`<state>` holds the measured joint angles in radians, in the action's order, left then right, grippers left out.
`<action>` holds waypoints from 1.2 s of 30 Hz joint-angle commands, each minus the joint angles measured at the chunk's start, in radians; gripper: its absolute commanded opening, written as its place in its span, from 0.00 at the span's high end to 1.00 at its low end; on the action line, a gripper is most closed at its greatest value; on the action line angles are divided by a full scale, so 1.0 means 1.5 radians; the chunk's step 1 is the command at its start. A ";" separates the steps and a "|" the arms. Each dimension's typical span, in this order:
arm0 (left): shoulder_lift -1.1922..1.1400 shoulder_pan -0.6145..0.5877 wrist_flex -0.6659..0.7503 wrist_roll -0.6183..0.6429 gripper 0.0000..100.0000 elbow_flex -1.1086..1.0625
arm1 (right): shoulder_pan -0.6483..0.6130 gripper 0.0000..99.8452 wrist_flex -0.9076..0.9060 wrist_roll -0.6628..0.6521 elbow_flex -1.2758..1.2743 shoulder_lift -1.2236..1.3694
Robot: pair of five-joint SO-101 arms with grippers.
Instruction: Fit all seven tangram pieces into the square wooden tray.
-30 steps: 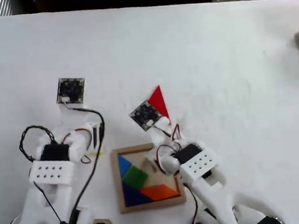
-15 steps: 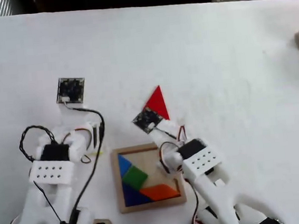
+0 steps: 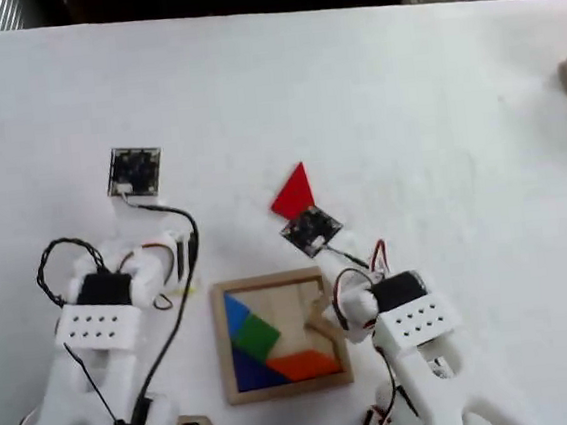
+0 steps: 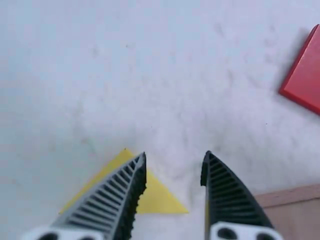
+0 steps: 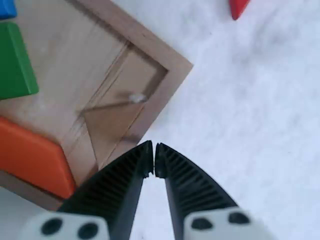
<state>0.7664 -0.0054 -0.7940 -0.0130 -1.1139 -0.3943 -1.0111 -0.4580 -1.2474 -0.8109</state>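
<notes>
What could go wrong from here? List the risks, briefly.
The right gripper, shut, hangs close by a corner of the tray; a sideways sweep may knock the tray askew. The yellow triangle lies flat on the table, partly under the open left gripper; closing may just push it away.

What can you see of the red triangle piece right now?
The red triangle piece is a flat block of solid red with a visible edge thickness, seemingly painted wood. It lies flat on the white table, outside the wooden tray and apart from its far rim, one tip pointing away from the arms. In the high view a camera board covers its near edge. Nothing grips it.
</notes>
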 commanded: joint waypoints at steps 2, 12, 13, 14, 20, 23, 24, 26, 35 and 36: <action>0.016 -0.002 0.015 0.003 0.81 0.003 | -0.041 0.98 0.011 -0.011 0.007 0.021; 0.016 -0.002 0.015 0.003 0.81 0.004 | -0.097 0.98 0.030 -0.007 0.030 0.110; 0.016 -0.002 0.015 0.003 0.81 0.004 | -0.097 0.98 0.029 -0.006 0.030 0.108; 0.016 -0.002 0.015 0.003 0.81 0.004 | -0.097 0.98 0.024 -0.006 0.030 0.103; 0.016 -0.002 0.015 0.003 0.81 0.004 | -0.119 0.98 0.001 -0.009 0.026 0.050; 0.016 -0.002 0.015 0.003 0.81 0.004 | -0.142 0.98 -0.001 -0.009 0.023 0.043; 0.016 -0.002 0.015 0.003 0.81 0.004 | -0.147 0.98 0.002 -0.010 0.019 0.043; 0.016 -0.002 0.015 0.003 0.81 0.004 | -0.155 0.98 0.002 -0.010 0.019 0.043; 0.016 -0.002 0.015 0.003 0.81 0.005 | -0.241 0.98 0.002 -0.004 0.018 0.043; 0.016 -0.002 0.015 0.003 0.81 0.005 | -0.254 0.98 0.002 0.001 0.019 0.043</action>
<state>0.7664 -0.0054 -0.7940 -0.0130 -1.1139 -0.7196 -1.0050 -0.4641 -1.2244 -0.7188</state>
